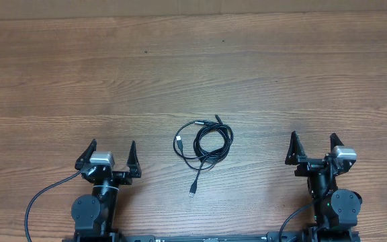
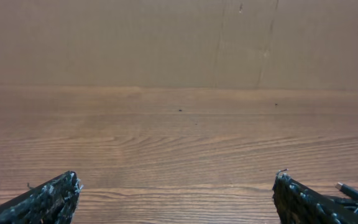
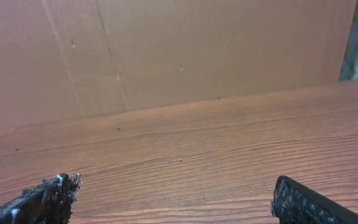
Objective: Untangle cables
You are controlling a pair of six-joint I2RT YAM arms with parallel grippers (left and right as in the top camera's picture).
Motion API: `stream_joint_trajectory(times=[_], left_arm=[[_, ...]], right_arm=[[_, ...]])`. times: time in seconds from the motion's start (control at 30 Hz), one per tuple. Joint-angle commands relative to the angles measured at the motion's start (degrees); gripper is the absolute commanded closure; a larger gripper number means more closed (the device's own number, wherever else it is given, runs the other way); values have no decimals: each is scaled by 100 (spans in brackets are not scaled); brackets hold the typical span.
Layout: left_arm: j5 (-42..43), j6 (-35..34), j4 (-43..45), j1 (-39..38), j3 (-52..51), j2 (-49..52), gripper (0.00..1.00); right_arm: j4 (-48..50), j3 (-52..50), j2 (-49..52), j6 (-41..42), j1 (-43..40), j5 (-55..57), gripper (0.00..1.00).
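Observation:
The cables (image 1: 205,142) are thin black cords coiled together in a loose bundle at the middle of the wooden table (image 1: 180,60). One plug end trails toward the front (image 1: 192,192) and another lies at the coil's left (image 1: 179,142). A bit of cable and plug shows at the lower right of the left wrist view (image 2: 352,193). My left gripper (image 1: 108,156) is open and empty, left of the bundle; in its own view (image 2: 176,186) only bare table lies between its fingers. My right gripper (image 1: 313,149) is open and empty, right of the bundle, and its own view (image 3: 173,194) shows no cable.
A brown cardboard wall (image 3: 166,50) stands along the table's far edge. Thick black arm cables run by both arm bases at the front edge (image 1: 39,202).

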Motion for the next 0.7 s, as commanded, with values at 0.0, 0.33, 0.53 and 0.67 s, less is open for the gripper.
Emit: stream_joint_trajectory(times=[0.0,0.33,0.53,0.67], left_arm=[[-39,-343,-15,57,-28,-59,0],[372,-450,-426,57,251,-59,0],[372,-448,-793,57,575,-59,0],[372,-448,-811,57,616,-59,0]], right_arm=[[37,-61,-11,22,-28,83,0],[37,-61,-11,22,-28,83,0],[37,-61,-11,22,-28,83,0],[37,-61,-11,22,-28,83,0]])
